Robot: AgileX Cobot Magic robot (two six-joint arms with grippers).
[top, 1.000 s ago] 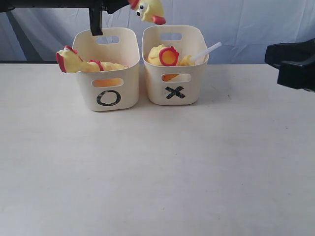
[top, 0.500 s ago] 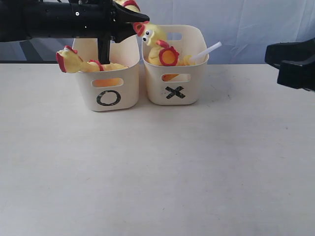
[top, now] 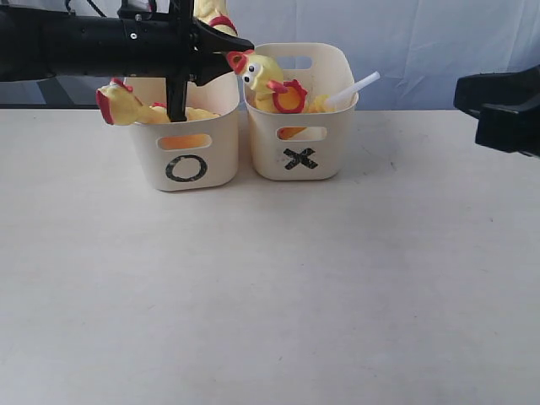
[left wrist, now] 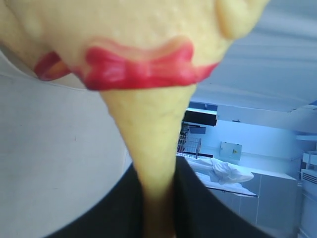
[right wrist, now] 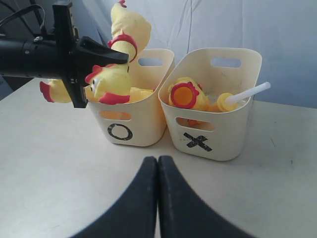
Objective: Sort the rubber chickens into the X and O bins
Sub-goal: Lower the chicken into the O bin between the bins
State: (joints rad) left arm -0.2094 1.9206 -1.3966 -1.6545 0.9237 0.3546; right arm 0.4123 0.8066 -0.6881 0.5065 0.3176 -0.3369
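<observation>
Plainly grips a rubber chicken [top: 260, 72] by the neck in the left tool [left wrist: 158, 198], head hanging near where O bin [top: 148, 164] and X bin [top: 333, 152] meet — may flop across both rims or onto the desk [top: 270, 295] if dropped here. Holds the right tool [right wrist: 157, 171] clenched, empty, well apart.

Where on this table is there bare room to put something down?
The table in front of the O bin and X bin is bare, as are the strips outside each bin. Crowded: both bins, with the left hand holding a chicken over their rims.
</observation>
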